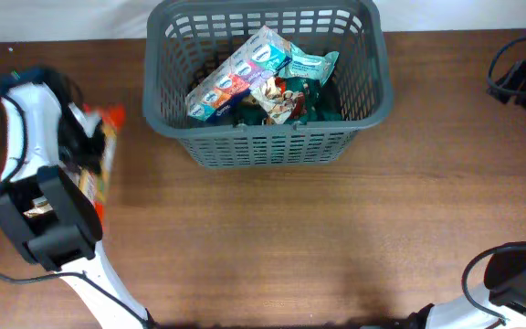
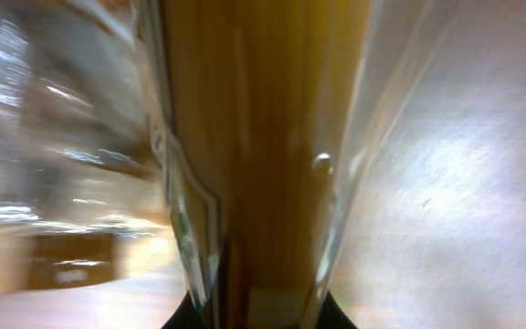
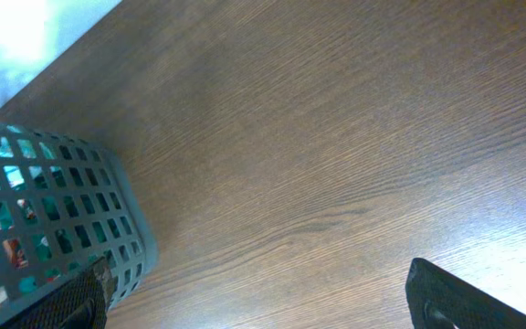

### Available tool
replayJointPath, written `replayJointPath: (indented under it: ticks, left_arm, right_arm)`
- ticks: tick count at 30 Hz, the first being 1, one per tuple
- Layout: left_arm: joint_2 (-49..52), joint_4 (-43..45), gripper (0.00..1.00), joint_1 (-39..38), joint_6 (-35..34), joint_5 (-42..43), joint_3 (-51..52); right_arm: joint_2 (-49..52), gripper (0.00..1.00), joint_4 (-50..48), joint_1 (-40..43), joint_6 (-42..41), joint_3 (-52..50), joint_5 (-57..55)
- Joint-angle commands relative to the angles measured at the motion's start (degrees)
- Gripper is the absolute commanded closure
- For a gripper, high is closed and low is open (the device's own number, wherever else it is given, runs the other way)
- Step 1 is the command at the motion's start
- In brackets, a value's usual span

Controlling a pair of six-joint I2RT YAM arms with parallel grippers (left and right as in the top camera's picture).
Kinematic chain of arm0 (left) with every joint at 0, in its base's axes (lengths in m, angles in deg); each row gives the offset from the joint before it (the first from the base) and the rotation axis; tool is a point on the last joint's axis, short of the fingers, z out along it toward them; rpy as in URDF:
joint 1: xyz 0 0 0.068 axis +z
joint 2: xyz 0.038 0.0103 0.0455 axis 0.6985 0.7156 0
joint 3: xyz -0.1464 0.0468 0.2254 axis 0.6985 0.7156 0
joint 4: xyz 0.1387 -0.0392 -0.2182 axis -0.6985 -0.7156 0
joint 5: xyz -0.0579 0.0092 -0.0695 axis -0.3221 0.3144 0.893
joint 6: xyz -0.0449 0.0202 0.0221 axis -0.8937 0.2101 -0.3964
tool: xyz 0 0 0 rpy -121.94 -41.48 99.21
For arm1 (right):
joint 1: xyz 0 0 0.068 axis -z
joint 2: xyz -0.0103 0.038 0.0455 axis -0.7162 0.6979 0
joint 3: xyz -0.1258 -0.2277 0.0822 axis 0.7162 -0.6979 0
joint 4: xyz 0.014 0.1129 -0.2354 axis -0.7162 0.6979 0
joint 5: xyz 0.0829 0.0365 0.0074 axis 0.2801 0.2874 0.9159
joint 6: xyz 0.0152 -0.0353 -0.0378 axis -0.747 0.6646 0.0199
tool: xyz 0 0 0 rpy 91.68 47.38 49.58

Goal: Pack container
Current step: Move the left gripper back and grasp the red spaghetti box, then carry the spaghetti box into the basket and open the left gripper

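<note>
Pick-up step, by my reading: left gripper (image 1: 88, 144) at long orange-and-clear packet (image 1: 110, 117), left of brown wooden table (image 1: 336, 238), packet gripped; right gripper (image 3: 263, 306) idle, fingers apart; large dark-grey slotted plastic basket (image 1: 263, 146) far-centre, part-filled; next likely needs lift over rim.

a: where's the left arm (image 1: 27, 137)?
b: along the left edge, bent over, with the left gripper (image 1: 88, 139) pointing down, low.
a: jaws?
b: closed on a packet (the wrist view is blurred, with dark finger stubs (image 2: 190, 320) at its bottom).
a: and the right arm (image 1: 519, 274)?
b: drawn back at the right edge. the right gripper (image 1: 521, 80) sits in the far corner, its fingers (image 3: 441, 292) spread wide.
</note>
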Motion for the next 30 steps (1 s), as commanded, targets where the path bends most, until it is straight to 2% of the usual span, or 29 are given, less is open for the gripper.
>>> replayJointPath:
  ticks: [1,6,7,9,12,14,17,18,21,23,30]
  left_arm:
    - [-2.95,-5.09,0.98,-0.72,0.68,0.59,-21.24]
    - [-4.50,-5.55,0.98,-2.58,0.59,0.85,-42.23]
    - [-5.46,-4.09,0.98,-4.11,3.19,1.99,-48.30]
    - [-6.56,-2.25,0.98,-6.69,9.38,4.66,-53.79]
    - [-8.28,1.22,0.98,-12.41,17.62,9.49,-59.63]
    - [-9.05,3.61,0.98,-17.81,22.91,9.81,-61.92]
    - [-9.11,4.68,0.98,-25.88,33.92,9.86,-62.62]
    - [-8.70,4.44,0.98,-30.62,40.52,9.81,-61.94]
    - [-7.23,3.26,0.98,-37.09,50.05,9.77,-59.08]
    - [-5.99,2.75,0.98,-39.43,52.52,9.75,-56.04]
    - [-0.31,2.73,0.98,-40.30,52.50,9.73,-41.94]
  right_arm:
    - [-0.66,0.01,0.07,-0.24,-0.02,-0.11,-0.13]
    - [-0.63,0.01,0.07,-0.24,0.00,-0.11,-0.33]
    - [-0.66,0.01,0.07,-0.24,0.00,-0.11,-0.33]
    - [-0.63,0.01,0.04,-0.24,0.00,-0.11,-0.33]
    - [-0.63,0.01,0.04,-0.24,0.00,-0.11,-0.31]
    - [-0.66,0.01,0.07,-0.24,0.00,-0.11,-0.31]
    - [-0.66,0.01,0.11,-0.24,0.00,-0.11,-0.31]
    - [-0.66,0.01,0.26,-0.24,0.00,-0.11,-0.31]
    - [-0.63,0.01,0.66,-0.24,-0.02,-0.11,-0.31]
    - [-0.63,0.01,1.03,-0.24,0.00,-0.11,-0.31]
    - [-0.66,0.01,1.60,-0.24,0.00,-0.11,-0.31]
